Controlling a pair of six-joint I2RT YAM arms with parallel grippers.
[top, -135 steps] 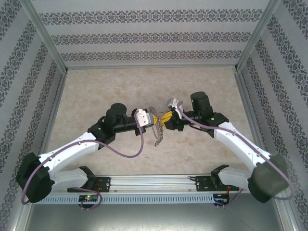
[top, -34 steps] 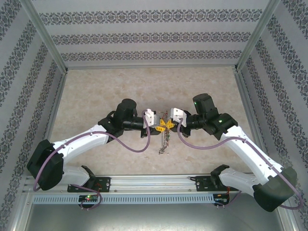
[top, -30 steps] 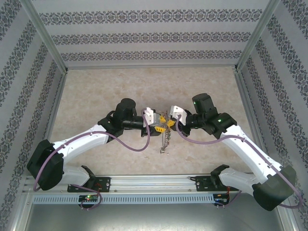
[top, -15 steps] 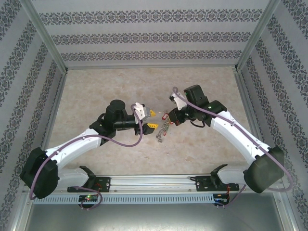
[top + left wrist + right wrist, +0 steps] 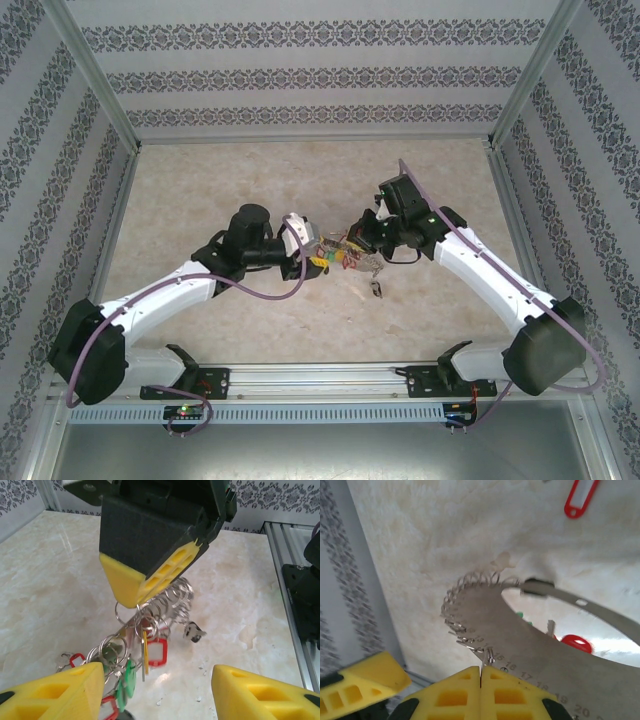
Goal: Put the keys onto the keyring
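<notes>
In the top view the keyring (image 5: 345, 258) is seen at mid-frame, between the left gripper (image 5: 312, 252) and the right gripper (image 5: 362, 245); a key (image 5: 375, 288) hangs from it at the lower right. In the left wrist view the right gripper (image 5: 127, 597) comes down from the top of the frame, its yellow fingers closed on the keyring (image 5: 167, 597); a cluster of small rings hangs beneath, and tagged keys (image 5: 150, 652) with yellow, red and green tags dangle towards the lower centre; the hanging key (image 5: 192, 630) is seen right of centre. The left gripper (image 5: 155, 685) is spread wide, its fingers (image 5: 55, 692) at the two lower corners, the dangling tags between them. In the right wrist view the right gripper (image 5: 480, 675) is pressed together at the bottom edge, clamped on the keyring (image 5: 545, 645), here a flat numbered metal band; a red tag (image 5: 581, 500) lies on the table at the upper right; the yellow block at the lower left is possibly a left-gripper finger.
</notes>
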